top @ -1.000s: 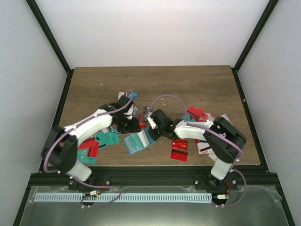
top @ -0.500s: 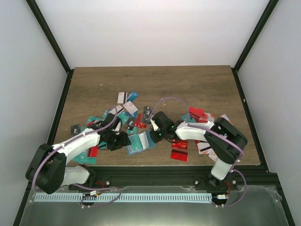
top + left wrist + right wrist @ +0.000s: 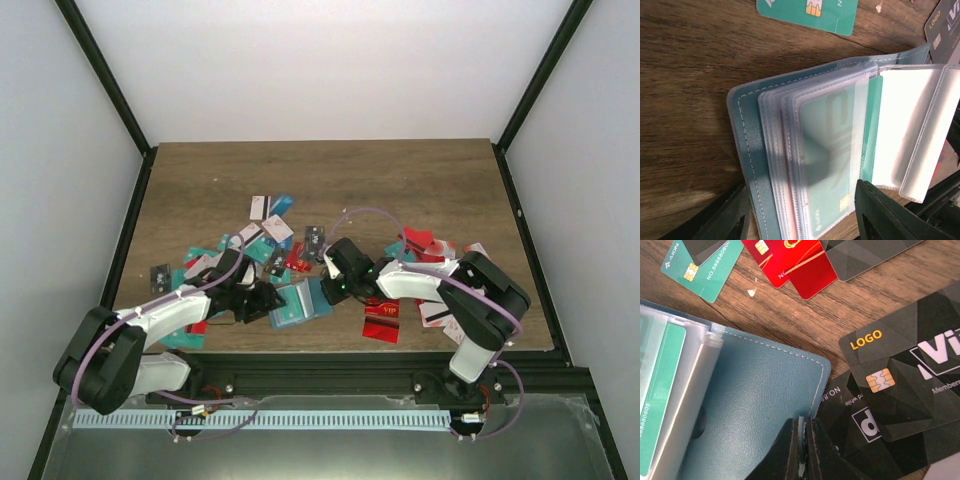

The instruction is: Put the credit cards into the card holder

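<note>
The card holder [image 3: 300, 303] lies open on the table between both arms, teal-blue with clear sleeves. In the left wrist view a teal-green credit card [image 3: 832, 150] sits inside a sleeve of the card holder [image 3: 747, 145]. My left gripper [image 3: 805, 222] is open, with one finger on each side of the sleeve stack at its near edge; from above, the left gripper [image 3: 258, 300] is at the holder's left side. My right gripper [image 3: 802, 440] is shut on the edge of the card holder's cover flap [image 3: 755, 400]; seen from above, the right gripper [image 3: 333, 288] is at the holder's right side.
Loose credit cards lie scattered behind and beside the holder: a red card [image 3: 382, 320], white and teal ones [image 3: 265, 232], black cards [image 3: 905, 385] right of the flap, red cards [image 3: 795, 260], a teal card [image 3: 700, 267], and another teal card [image 3: 810, 12].
My left arm has drawn back from over the scattered cards to the holder's left side, and its jaws have opened wider. The right gripper has kept its pinch on the flap.
</note>
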`<control>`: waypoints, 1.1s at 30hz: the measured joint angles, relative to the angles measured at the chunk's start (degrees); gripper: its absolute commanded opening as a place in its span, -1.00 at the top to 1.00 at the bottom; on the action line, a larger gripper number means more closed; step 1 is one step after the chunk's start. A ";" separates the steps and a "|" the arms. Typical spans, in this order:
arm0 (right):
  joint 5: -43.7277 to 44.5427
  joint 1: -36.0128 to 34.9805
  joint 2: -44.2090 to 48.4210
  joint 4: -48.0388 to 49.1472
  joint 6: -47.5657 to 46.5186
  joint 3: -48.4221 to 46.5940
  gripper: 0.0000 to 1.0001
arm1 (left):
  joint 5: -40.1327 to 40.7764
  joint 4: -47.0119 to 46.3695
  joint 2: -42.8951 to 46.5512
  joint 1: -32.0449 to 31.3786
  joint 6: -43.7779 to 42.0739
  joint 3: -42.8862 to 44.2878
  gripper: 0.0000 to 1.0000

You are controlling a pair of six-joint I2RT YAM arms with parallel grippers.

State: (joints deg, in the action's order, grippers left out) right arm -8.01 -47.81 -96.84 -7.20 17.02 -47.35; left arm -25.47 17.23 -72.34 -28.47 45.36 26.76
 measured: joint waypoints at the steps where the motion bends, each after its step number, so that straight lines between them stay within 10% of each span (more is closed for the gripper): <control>1: -0.07 0.04 0.07 -0.02 0.02 0.07 0.99 | -0.28 -0.59 0.00 0.00 0.22 -0.22 -0.15; 33: -4.39 0.31 -0.09 -0.35 1.18 0.09 0.99 | -3.15 -4.87 -6.29 -4.44 2.99 10.64 0.09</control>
State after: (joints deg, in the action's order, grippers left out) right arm -12.40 -47.51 -96.92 -7.55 18.20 -47.27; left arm -28.62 12.36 -78.63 -32.91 48.36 37.41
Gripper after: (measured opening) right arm 0.043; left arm 0.481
